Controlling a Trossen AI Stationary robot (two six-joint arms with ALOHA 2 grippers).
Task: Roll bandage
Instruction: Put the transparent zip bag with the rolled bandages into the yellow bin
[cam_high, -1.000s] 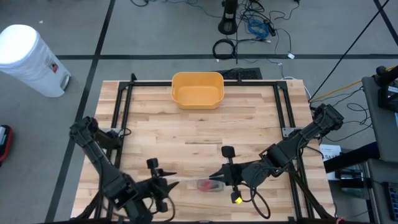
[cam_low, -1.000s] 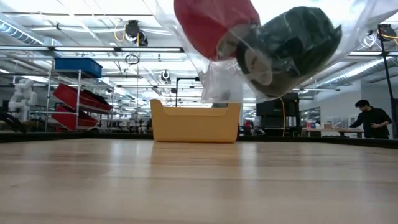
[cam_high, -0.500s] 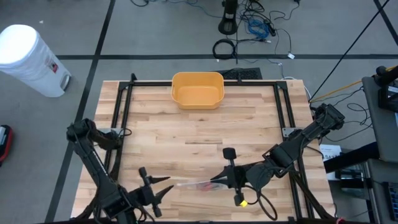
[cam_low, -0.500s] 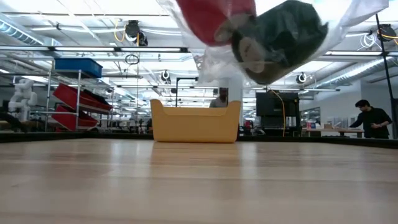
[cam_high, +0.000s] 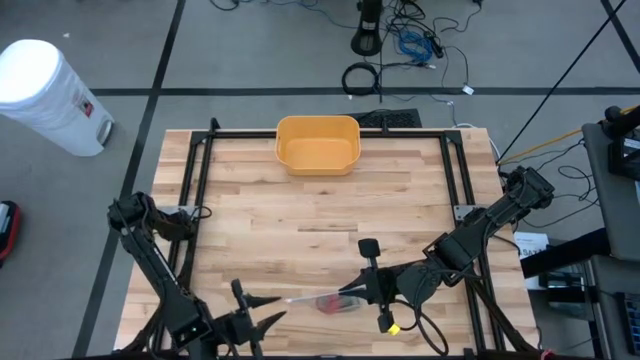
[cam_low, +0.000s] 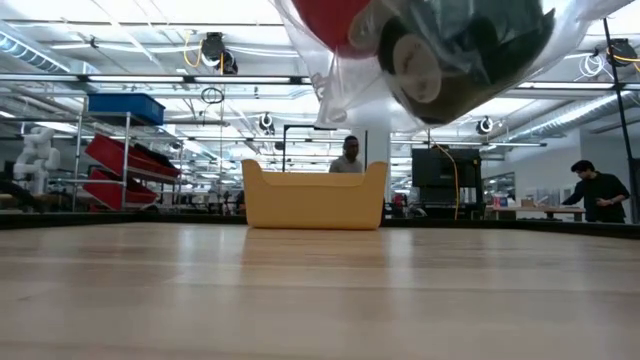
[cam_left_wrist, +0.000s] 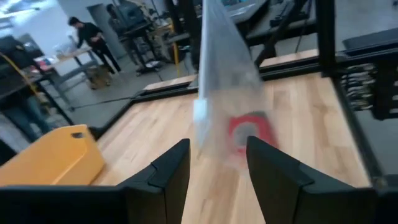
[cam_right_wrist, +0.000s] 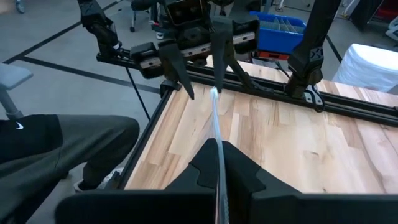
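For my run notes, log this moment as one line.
right claw: shut on clear bag | bag: held off table | left claw: open, apart | yellow bin: far edge

Even overhead light with soft shadows; ceiling lamps (cam_low: 210, 95) glare in the low view, left wrist view blurred.

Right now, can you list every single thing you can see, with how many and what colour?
Clear plastic bag: one, see-through, held above the table's near edge.
Red roll: one, red, inside the bag.
Dark roll: one, blackish, inside the bag beside the red one.
Yellow plastic bin: one, yellow, table's far edge.
Wooden table: one, light wood.
White barrel: one, white, on the floor past the table's far left corner.
People: at least two, in the room behind.
Left gripper: open, beside the bag's end.
Right gripper: shut on the bag.
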